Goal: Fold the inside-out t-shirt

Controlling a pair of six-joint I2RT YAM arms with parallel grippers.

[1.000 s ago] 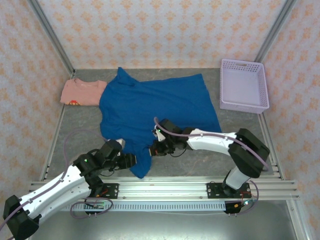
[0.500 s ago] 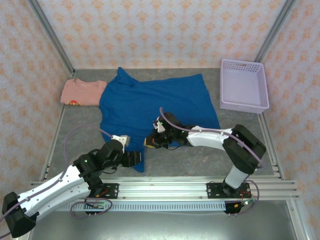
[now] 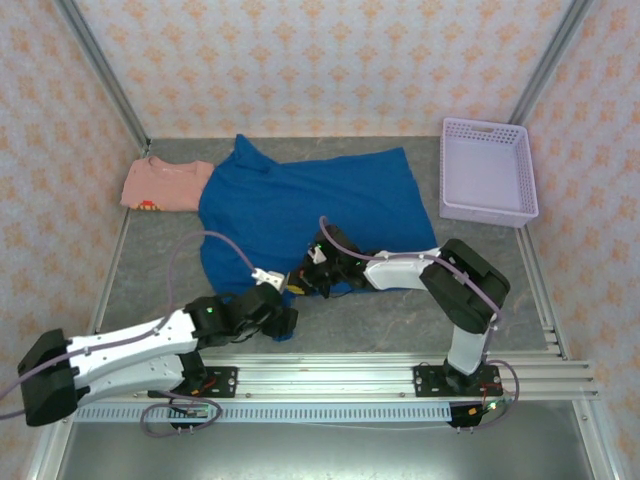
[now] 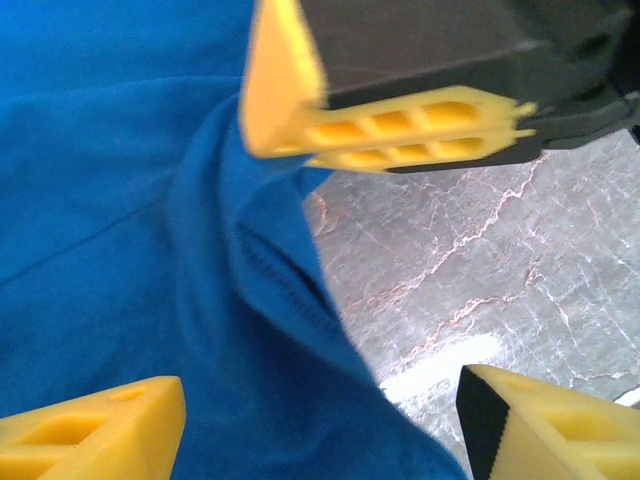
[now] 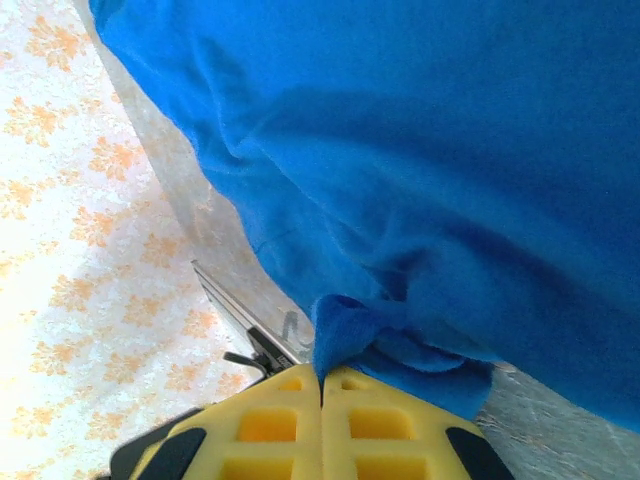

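Observation:
The royal-blue t-shirt (image 3: 300, 205) lies spread over the middle of the table, its near corner bunched at the front. My right gripper (image 3: 300, 283) is shut on a pinch of that blue fabric (image 5: 345, 330), and its fingertips (image 5: 322, 378) are pressed together. My left gripper (image 3: 285, 322) sits just in front of it, open. Its yellow fingers (image 4: 95, 428) stand wide apart over the shirt's stitched hem (image 4: 285, 290). The right gripper's shut yellow fingers (image 4: 390, 130) show at the top of the left wrist view.
A salmon-pink shirt (image 3: 165, 185) lies folded at the back left, touching the blue one. A lavender basket (image 3: 487, 170) stands at the back right. Bare grey marbled table (image 4: 480, 260) lies to the right of the hem. The metal rail runs along the near edge.
My left gripper has moved right, up to the shirt's near corner. The right gripper has drawn the pinched fabric slightly left and back, so the hanging front flap is shorter.

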